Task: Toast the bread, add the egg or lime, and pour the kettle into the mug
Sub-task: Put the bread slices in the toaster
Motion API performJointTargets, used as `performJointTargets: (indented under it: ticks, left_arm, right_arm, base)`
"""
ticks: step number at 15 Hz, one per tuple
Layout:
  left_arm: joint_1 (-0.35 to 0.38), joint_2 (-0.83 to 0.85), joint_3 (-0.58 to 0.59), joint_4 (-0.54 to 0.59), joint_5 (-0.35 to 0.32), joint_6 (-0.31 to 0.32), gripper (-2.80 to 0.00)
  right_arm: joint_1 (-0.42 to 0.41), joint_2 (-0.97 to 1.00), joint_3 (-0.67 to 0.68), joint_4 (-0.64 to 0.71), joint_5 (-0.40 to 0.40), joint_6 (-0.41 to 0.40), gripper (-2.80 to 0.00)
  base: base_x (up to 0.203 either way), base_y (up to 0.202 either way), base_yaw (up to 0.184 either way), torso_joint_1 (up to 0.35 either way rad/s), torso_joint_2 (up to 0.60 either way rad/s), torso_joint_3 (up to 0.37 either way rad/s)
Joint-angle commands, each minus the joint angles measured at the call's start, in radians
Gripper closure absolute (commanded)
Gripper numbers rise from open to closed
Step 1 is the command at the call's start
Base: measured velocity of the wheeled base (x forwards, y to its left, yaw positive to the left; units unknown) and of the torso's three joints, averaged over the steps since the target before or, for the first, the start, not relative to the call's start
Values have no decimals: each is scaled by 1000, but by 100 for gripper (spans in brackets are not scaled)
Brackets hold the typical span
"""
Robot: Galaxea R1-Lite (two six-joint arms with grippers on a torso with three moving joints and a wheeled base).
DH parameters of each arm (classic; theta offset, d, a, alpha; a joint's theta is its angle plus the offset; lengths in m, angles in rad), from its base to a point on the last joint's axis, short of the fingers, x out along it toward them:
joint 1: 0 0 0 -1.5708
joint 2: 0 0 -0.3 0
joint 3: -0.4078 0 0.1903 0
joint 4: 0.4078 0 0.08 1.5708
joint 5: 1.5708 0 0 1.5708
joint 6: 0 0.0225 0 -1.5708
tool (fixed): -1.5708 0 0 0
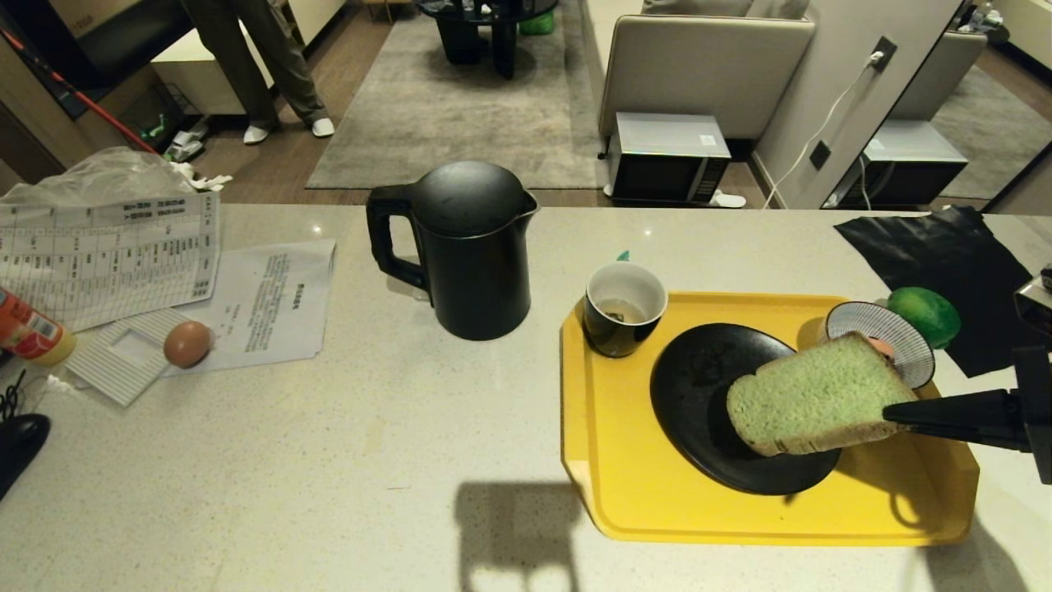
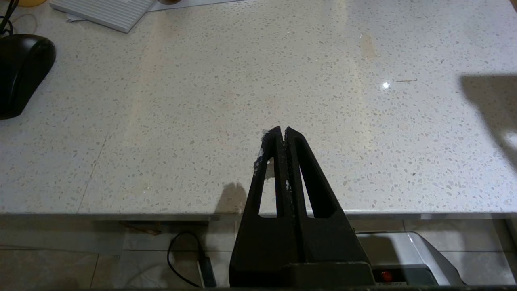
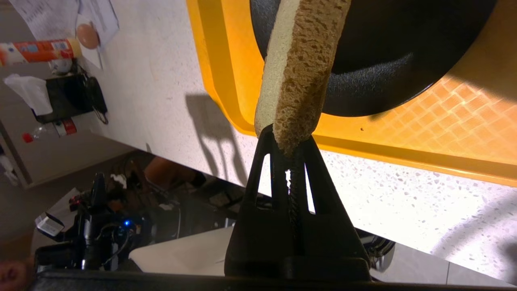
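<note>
Over the yellow plastic tray (image 1: 625, 501) at the right of the pale speckled stone bench (image 1: 329, 460), the right hand (image 1: 892, 413) reaches in from the side with its black fingers pinched tight on one edge of the square slice of pale green bread with a brown crust (image 1: 814, 399). The slice hangs clear of the round matte black plate (image 1: 699, 395) that lies just below and beyond the hand's tips; the right wrist view shows the bread (image 3: 299, 68) edge-on, crust gripped between the fingers (image 3: 311, 161), with the plate (image 3: 383, 60) and tray (image 3: 226, 72) underneath.

Just beyond the bread from the hand stands the small blue-white striped bowl (image 1: 892, 337), tilted, and beside it, off the tray, the round glossy green lime (image 1: 926, 314) rests at the edge of a black sheet (image 1: 945, 255). Farther out from the hand's tips, at the tray's far corner, sits the small glossy black mug with a white inside (image 1: 623, 308). Well past that, on the bare bench, stands the tall matte black kettle with a domed lid (image 1: 472, 247), handle turned away from the tray. A brown egg (image 1: 188, 343) lies on printed papers (image 1: 271, 304) far across the bench.

The left hand (image 2: 282, 130) hovers over bare bench (image 2: 202, 101) near its front edge, fingers pressed together and holding nothing.
</note>
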Motion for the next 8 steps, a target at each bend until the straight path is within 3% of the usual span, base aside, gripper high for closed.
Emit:
performJointTargets:
  ticks: [1,8]
  left_arm:
    - [2,-1,0,0,0,0,0]
    - [2,-1,1,0,0,0,0]
  right_arm:
    - [-46,-77,-4,2,5,1,0]
    - [-113,-243,-33,-50,-3,-9,0]
  base:
    - [0,0,0,0,0,0]
    - [0,0,0,0,0,0]
